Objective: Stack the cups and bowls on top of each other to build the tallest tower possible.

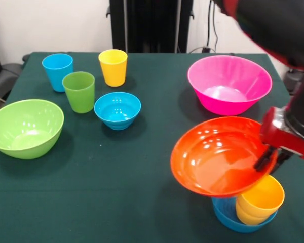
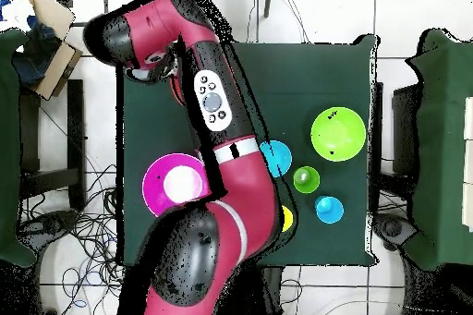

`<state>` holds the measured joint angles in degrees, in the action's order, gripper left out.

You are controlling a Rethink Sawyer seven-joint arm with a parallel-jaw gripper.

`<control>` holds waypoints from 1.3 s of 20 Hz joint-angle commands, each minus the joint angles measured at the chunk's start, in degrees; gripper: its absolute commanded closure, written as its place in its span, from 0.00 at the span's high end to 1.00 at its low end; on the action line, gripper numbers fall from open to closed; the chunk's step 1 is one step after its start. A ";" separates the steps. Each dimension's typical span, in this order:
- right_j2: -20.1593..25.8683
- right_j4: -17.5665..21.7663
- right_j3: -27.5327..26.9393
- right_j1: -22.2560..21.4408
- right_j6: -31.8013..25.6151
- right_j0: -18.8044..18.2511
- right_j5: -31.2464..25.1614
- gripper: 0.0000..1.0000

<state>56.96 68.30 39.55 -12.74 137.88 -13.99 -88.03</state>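
Observation:
In the front view my gripper (image 1: 266,159) is shut on the right rim of the wide orange bowl (image 1: 213,157), which hangs tilted above the table. Just below it a yellow-orange cup (image 1: 261,200) sits inside a small blue bowl (image 1: 230,216). The pink bowl (image 1: 229,83) (image 2: 175,184) stands behind them. On the left are the lime green bowl (image 1: 25,127) (image 2: 337,134), another blue bowl (image 1: 117,110) (image 2: 277,157), the green cup (image 1: 79,91) (image 2: 307,179), the light blue cup (image 1: 57,71) (image 2: 329,209) and the yellow cup (image 1: 113,67) (image 2: 287,219). In the overhead view the arm hides the gripper and the orange bowl.
The table (image 1: 142,202) has a dark green cloth. My red arm (image 2: 222,136) spans its middle in the overhead view. A cardboard box (image 2: 48,32) sits off the table beside one corner.

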 commanded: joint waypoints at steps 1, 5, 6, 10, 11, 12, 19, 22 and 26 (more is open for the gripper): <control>-11.07 -4.81 14.90 -5.60 6.71 -2.60 7.01 0.00; -14.20 -6.78 18.32 -6.85 8.72 -2.66 10.36 0.00; -15.04 -7.21 19.56 -7.42 9.23 -2.74 11.22 0.00; -17.85 -8.93 23.85 -9.51 9.96 -3.11 14.28 0.00; -18.51 -9.31 24.68 -9.94 9.97 -3.15 14.91 0.00; -19.34 -9.69 25.98 -10.62 9.76 -3.32 15.71 0.00; -24.36 -11.94 33.80 -14.04 9.43 -4.38 23.98 1.00; -25.74 -11.67 38.23 -15.24 12.62 -5.16 29.51 1.00; -28.35 -13.08 37.78 -14.54 13.55 -4.41 31.01 1.00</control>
<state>36.38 55.80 70.26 -25.82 138.15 -17.58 -63.56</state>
